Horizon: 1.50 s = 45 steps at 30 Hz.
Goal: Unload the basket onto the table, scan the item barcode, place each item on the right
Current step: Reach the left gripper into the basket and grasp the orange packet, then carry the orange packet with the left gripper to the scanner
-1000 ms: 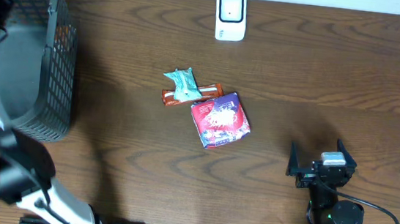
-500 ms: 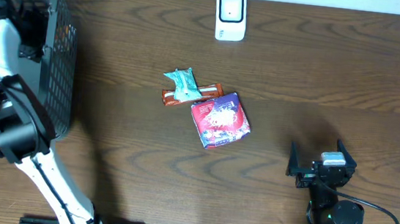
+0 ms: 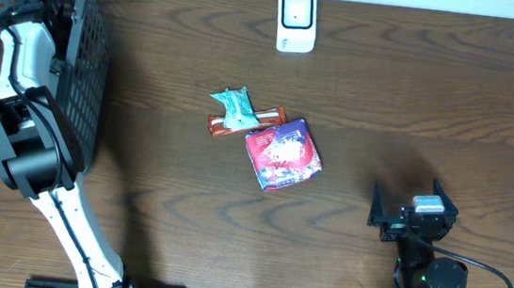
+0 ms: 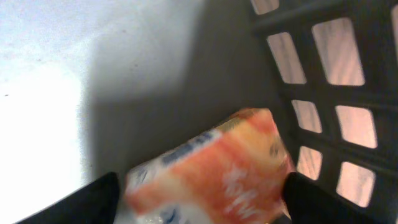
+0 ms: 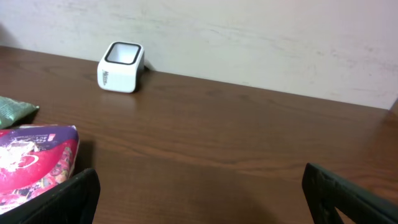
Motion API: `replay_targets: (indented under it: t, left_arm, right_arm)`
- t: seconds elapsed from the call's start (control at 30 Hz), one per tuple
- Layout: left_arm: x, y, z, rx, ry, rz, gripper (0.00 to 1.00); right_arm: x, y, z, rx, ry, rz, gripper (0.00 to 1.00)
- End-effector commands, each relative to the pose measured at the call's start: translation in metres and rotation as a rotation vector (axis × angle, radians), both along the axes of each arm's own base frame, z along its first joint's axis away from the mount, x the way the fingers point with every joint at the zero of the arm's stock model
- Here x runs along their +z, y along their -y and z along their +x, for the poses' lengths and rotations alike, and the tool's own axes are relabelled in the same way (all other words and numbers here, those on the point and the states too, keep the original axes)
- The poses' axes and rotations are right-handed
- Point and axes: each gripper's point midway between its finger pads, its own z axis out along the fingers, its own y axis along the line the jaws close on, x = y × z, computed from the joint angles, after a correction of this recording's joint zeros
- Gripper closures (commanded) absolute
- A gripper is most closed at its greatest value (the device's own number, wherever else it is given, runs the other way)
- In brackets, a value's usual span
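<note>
At the far left corner of the tabletop (image 3: 385, 90), the left gripper (image 4: 202, 190) reaches inside the black mesh basket (image 3: 91, 81). Its jaws are spread wide on either side of a blurred orange-and-white packet (image 4: 217, 165) close to the mesh wall; whether the fingers press it cannot be told. Against the far edge, about midway along, stands the white barcode scanner (image 3: 296, 20), and toward the middle a teal wrapper (image 3: 234, 107) lies across a red-brown bar (image 3: 267, 119), just beside a pink pouch (image 3: 282, 156). Close to the near edge toward the right corner, the right gripper (image 3: 409, 204) hangs empty with its jaws wide apart.
</note>
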Motion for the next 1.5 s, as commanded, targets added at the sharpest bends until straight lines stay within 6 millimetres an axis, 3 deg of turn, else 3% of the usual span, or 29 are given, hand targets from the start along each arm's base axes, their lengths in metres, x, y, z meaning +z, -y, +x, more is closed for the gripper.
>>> replay_targets:
  t: [0.0, 0.1, 0.2, 0.3, 0.43, 0.57, 0.6, 0.73, 0.8, 0.93, 1.07, 1.13, 1.23, 1.47]
  left_arm:
    - [-0.019, -0.005, -0.012, 0.016, -0.07, 0.03, 0.26]
    - [-0.019, -0.005, -0.013, -0.026, -0.074, 0.047, 0.54]
    - [-0.019, -0.009, -0.015, -0.067, -0.077, 0.067, 0.92]
    - [0.002, -0.026, -0.028, -0.027, -0.068, 0.056, 0.93]
    - [0.053, -0.042, -0.039, 0.004, 0.031, 0.017, 0.93]
    - [0.133, -0.054, -0.051, 0.023, 0.206, 0.012, 0.93]
    - [0.167, -0.056, -0.059, 0.029, 0.274, 0.026, 0.93]
    - [0.255, -0.044, -0.084, 0.028, 0.445, 0.078, 0.94]
    - [0.291, -0.027, -0.094, 0.029, 0.527, 0.059, 0.93]
    - [0.354, 0.038, -0.11, -0.112, 0.688, -0.019, 0.93]
    - [0.39, 0.107, -0.122, -0.282, 0.766, -0.01, 0.93]
    - [0.398, 0.144, -0.125, -0.382, 0.785, 0.002, 0.93]
    - [0.387, 0.187, -0.127, -0.455, 0.727, 0.02, 0.93]
    - [0.309, 0.279, -0.127, -0.628, 0.458, 0.079, 0.93]
  right_arm:
    - [-0.001, 0.001, 0.0, -0.004, -0.001, -0.015, 0.01]
    - [-0.001, 0.001, 0.0, -0.004, -0.001, -0.015, 0.01]
    - [-0.001, 0.001, 0.0, -0.004, -0.001, -0.015, 0.01]
    - [-0.001, 0.001, 0.0, -0.004, -0.001, -0.015, 0.01]
    - [-0.001, 0.001, 0.0, -0.004, -0.001, -0.015, 0.01]
    - [-0.001, 0.001, 0.0, -0.004, -0.001, -0.015, 0.01]
    - [-0.001, 0.001, 0.0, -0.004, -0.001, -0.015, 0.01]
    - [-0.001, 0.001, 0.0, -0.004, -0.001, -0.015, 0.01]
    - [-0.001, 0.001, 0.0, -0.004, -0.001, -0.015, 0.01]
    - [-0.001, 0.001, 0.0, -0.004, -0.001, -0.015, 0.01]
    - [-0.001, 0.001, 0.0, -0.004, -0.001, -0.015, 0.01]
    - [-0.001, 0.001, 0.0, -0.004, -0.001, -0.015, 0.01]
    - [-0.001, 0.001, 0.0, -0.004, -0.001, -0.015, 0.01]
    - [-0.001, 0.001, 0.0, -0.004, -0.001, -0.015, 0.01]
